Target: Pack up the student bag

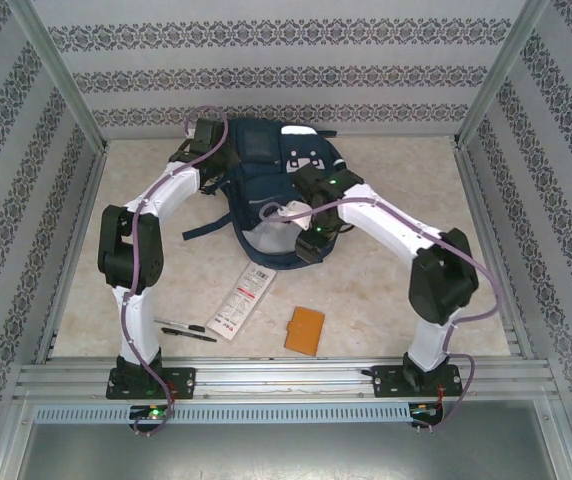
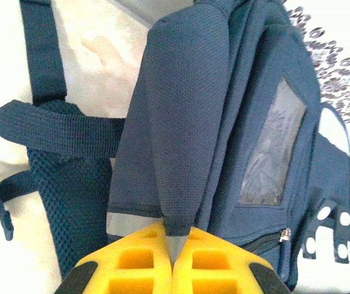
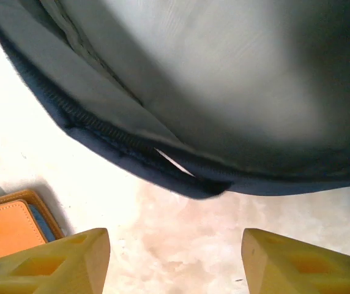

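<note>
Left wrist view, left tool (image 2: 174,246) pinching student bag (image 2: 187,92) fold, right tool (image 3: 175,245) parted, empty, bag rim just ahead

Student bag (image 1: 261,175) takes the centre-back of the table (image 1: 366,300). Its mouth faces the near edge and the rim sags low, so the entry is shallow. Right gripper (image 3: 175,260), jaws apart, sits right at that mouth. Left gripper (image 2: 174,250) is pinched on a fabric fold at the bag's far left. A strap (image 1: 198,230) trails left. Near strip: pens (image 1: 188,330), white packet (image 1: 241,300), orange wallet (image 1: 304,330), possibly a notebook. Both flanks are bare.
</note>
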